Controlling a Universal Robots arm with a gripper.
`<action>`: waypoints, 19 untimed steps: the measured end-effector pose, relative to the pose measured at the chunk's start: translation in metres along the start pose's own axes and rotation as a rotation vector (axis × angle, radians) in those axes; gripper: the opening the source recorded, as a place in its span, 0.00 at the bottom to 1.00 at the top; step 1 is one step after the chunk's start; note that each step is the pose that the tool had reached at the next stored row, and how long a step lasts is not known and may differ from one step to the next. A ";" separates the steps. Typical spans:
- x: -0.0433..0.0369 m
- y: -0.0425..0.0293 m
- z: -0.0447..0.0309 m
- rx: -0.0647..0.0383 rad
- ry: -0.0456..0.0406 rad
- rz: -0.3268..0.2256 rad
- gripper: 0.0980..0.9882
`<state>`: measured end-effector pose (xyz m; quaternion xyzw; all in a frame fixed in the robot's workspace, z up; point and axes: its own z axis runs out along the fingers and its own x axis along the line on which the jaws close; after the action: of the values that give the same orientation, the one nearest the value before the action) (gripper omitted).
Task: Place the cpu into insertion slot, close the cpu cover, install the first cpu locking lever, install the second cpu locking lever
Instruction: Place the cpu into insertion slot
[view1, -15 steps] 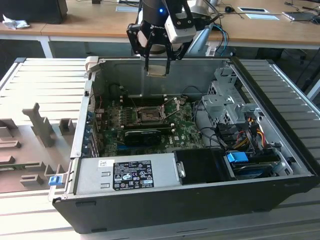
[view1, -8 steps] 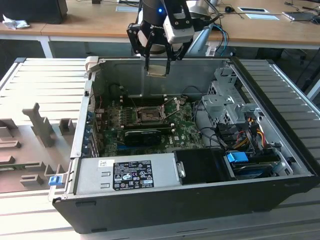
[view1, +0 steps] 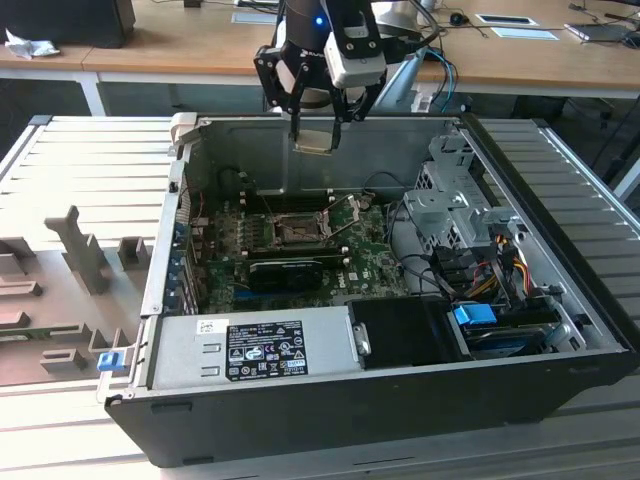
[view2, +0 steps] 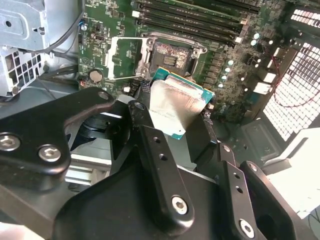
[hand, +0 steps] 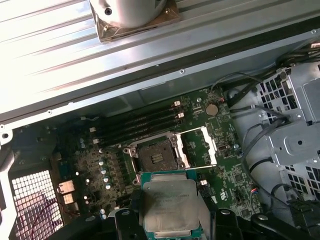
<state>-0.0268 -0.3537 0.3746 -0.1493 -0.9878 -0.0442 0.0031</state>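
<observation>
- Jaws: clenched on the cpu (view1: 315, 143), gripping it by two opposite edges. The links are black metal, flat-sided, with bright bolt heads.
- Cpu: flat square with a brushed, pale silver lid over a green edge. It hangs in the air above the open case (view1: 400, 410), clear of the socket (hand: 155, 157).
- Socket: square and dark with a silvery metal rim, its contact field exposed.
- Cover (hand: 211, 146): thin silvery frame with a large central window. It is swung open and lies just beside the socket.
- Board (view1: 375, 250): matte green, dotted with small round capacitors. Long black memory slots (hand: 135, 122) run parallel along one side of the socket.
- Case: black tower lying on its side with the side panel off.
- Case contents:
  - the board
  - a long black card (view1: 290, 272)
  - a grey sheet-metal power supply (view1: 250, 345) bearing a label
  - a perforated silver drive cage (view1: 450, 190)
  - a bundle of red, yellow and black cables (view1: 500, 262)
- Table (view1: 80, 150): ribbed grey metal slats under the case.
</observation>
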 end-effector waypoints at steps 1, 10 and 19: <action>0.0000 0.0000 0.0001 0.000 -0.0007 0.007 0.48; 0.0000 0.0000 0.0005 -0.001 -0.0043 0.049 0.48; 0.0000 -0.0001 0.0007 -0.002 -0.0094 0.107 0.48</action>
<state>-0.0269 -0.3537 0.3739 -0.2022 -0.9783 -0.0443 0.0007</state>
